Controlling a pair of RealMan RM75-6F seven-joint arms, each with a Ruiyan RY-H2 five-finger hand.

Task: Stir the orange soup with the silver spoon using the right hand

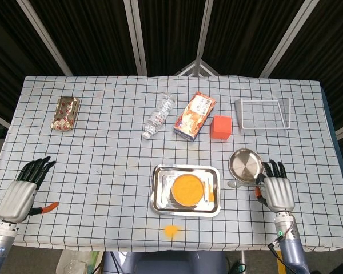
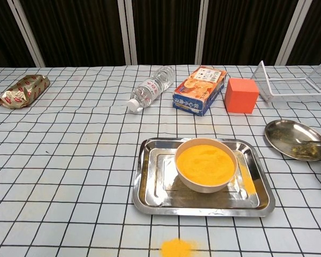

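A white bowl of orange soup (image 1: 187,189) (image 2: 205,163) sits in a steel tray (image 1: 159,203) (image 2: 150,199) at the front centre. The silver spoon (image 1: 238,183) (image 2: 307,142) points left, its bowl end toward the tray and its handle running into my right hand (image 1: 277,190), which holds it just off the cloth. In the chest view the spoon hangs in front of the round steel plate. My left hand (image 1: 20,192) rests at the front left with fingers spread, holding nothing.
A round steel plate (image 1: 245,164) (image 2: 290,134) lies beside the right hand. Behind are an orange cube (image 1: 220,127), a juice carton (image 1: 194,116), a lying bottle (image 1: 159,116), a wire rack (image 1: 263,113) and a snack packet (image 1: 65,113). Orange spill (image 1: 171,230) marks the front edge; the left hand's thumb has a red tip.
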